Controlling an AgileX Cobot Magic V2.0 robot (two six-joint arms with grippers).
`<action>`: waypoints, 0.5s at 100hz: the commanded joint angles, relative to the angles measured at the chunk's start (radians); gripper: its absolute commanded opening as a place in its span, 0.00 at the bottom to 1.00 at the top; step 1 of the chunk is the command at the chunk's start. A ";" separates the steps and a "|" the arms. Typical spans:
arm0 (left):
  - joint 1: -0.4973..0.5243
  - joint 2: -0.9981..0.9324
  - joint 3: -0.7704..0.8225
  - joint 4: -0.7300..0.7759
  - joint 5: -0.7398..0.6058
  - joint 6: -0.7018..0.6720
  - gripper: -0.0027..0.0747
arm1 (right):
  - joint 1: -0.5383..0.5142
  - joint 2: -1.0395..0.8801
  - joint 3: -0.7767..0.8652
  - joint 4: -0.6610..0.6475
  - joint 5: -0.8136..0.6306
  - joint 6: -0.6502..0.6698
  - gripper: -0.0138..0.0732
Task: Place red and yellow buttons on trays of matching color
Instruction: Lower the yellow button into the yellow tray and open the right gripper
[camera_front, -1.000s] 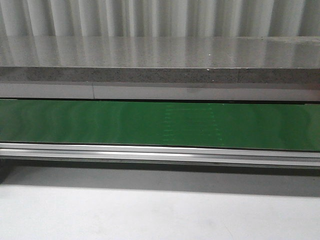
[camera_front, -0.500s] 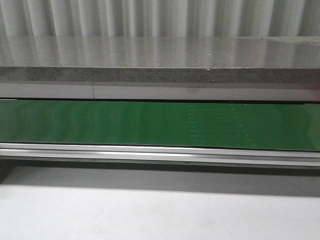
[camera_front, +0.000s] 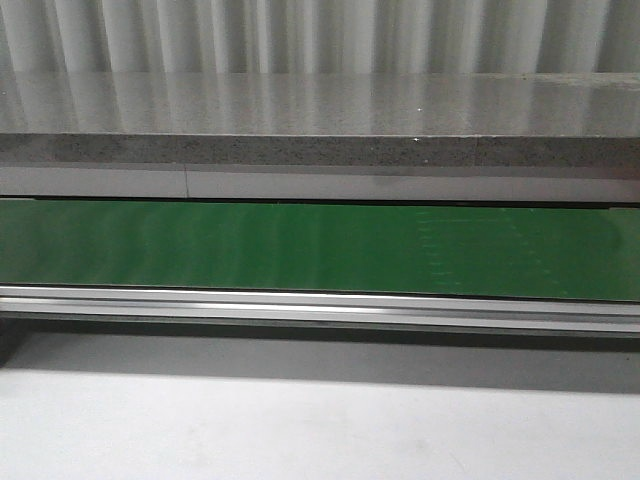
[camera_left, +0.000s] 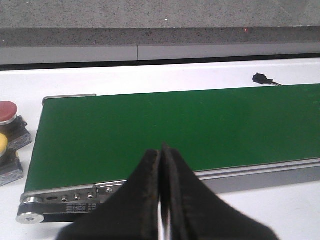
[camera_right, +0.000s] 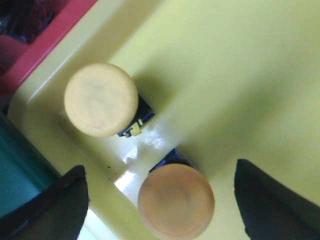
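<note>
Conveyor belt (camera_left: 165, 130) runs bare; red button (camera_left: 8, 111) and yellow button (camera_left: 2, 144) wait beside its end, off to one side of the closed, empty left gripper (camera_left: 161, 200). Right gripper (camera_right: 160, 200) gapes over yellow tray (camera_right: 240, 75), another yellow button (camera_right: 176, 200) between its fingers.

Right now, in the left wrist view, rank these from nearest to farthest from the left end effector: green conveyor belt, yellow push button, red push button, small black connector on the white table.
Measured from the shut left end effector:
1. Green conveyor belt, just beyond the fingertips.
2. Yellow push button, beside the belt's end.
3. Red push button, just past the yellow one.
4. Small black connector, across the belt.
</note>
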 joint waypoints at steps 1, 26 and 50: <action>-0.007 0.000 -0.027 -0.013 -0.068 -0.002 0.01 | -0.001 -0.072 -0.034 0.006 -0.013 0.000 0.82; -0.007 0.000 -0.027 -0.013 -0.068 -0.002 0.01 | 0.121 -0.226 -0.034 0.005 0.034 -0.018 0.23; -0.007 0.000 -0.027 -0.013 -0.068 -0.002 0.01 | 0.317 -0.332 -0.033 0.005 0.082 -0.038 0.08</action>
